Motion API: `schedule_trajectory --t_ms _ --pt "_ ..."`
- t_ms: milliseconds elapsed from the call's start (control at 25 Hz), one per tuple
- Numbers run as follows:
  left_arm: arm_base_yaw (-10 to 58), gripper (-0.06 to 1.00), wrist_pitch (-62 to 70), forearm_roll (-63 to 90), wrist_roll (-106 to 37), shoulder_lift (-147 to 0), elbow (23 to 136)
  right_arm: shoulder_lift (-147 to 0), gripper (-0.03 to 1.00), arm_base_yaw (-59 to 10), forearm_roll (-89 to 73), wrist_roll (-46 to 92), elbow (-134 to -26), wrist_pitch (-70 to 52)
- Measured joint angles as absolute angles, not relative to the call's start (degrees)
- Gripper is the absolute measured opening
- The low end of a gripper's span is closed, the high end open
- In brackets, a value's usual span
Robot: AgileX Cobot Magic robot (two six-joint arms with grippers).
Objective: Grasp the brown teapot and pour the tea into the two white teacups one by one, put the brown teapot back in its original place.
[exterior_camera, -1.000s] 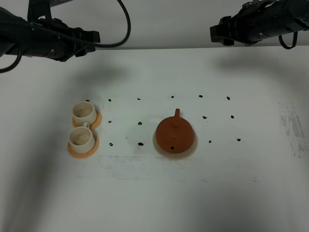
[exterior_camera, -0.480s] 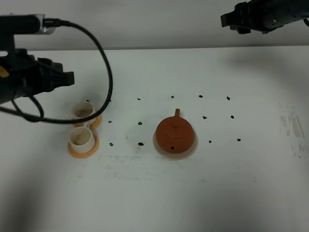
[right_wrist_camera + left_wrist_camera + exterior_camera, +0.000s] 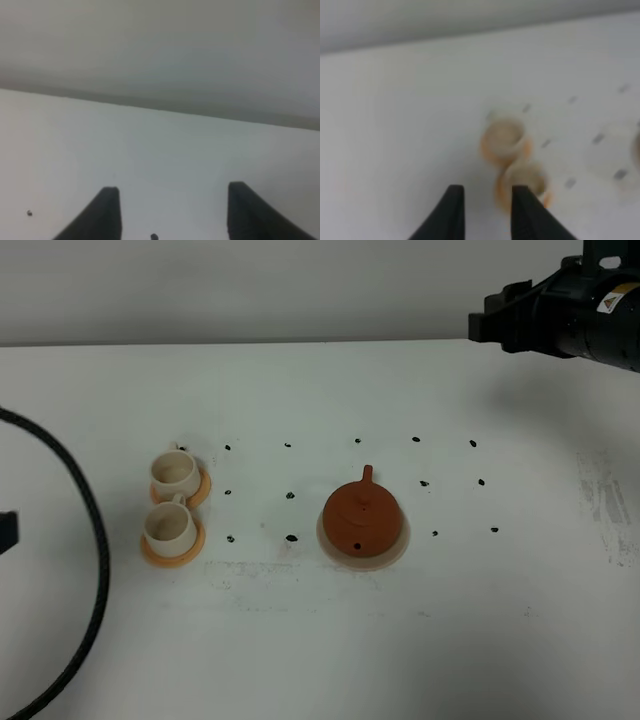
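Note:
The brown teapot (image 3: 362,518) sits upright on its pale beige coaster (image 3: 325,538) at the table's middle, handle toward the back. The two white teacups (image 3: 175,471) (image 3: 168,524) stand on orange saucers at the left, one behind the other. The left wrist view is blurred: my left gripper (image 3: 487,190) hovers above the table short of the teacups (image 3: 503,136) (image 3: 524,179), its fingers a small gap apart with nothing between. My right gripper (image 3: 172,192) is open and empty over bare table near the back edge. The right arm (image 3: 560,315) hangs at the back right, far from the teapot.
Small black dots (image 3: 290,495) mark a grid on the white table (image 3: 450,640) between the cups and past the teapot. A black cable (image 3: 92,530) curves along the left edge. A scuffed patch (image 3: 605,500) lies at the right. The wall meets the table at the back.
The left arm has swung off the left side of the exterior view, leaving only its cable and uncovering the cups. The right arm has shifted right and slightly higher. Teapot and cups are unmoved.

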State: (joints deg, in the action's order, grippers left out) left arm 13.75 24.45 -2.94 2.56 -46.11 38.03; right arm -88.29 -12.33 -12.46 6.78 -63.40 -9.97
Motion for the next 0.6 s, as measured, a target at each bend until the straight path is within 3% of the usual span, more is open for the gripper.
schedule_trajectory --t_ms 240,400,600 --pt "13.8 0.12 45.7 -14.7 13.8 -35.2 37.7 -87.7 0.45 -18.8 -12.5 7.8 -61.5 -9.8" --pt "13.8 0.11 54.5 -9.4 9.4 -28.8 37.3 -87.7 0.45 -25.2 -12.5 9.1 -61.5 -9.1" --pt "13.8 0.11 56.7 1.6 1.4 -20.2 32.3 -87.7 0.45 -29.6 -12.2 9.5 -61.5 -8.3"
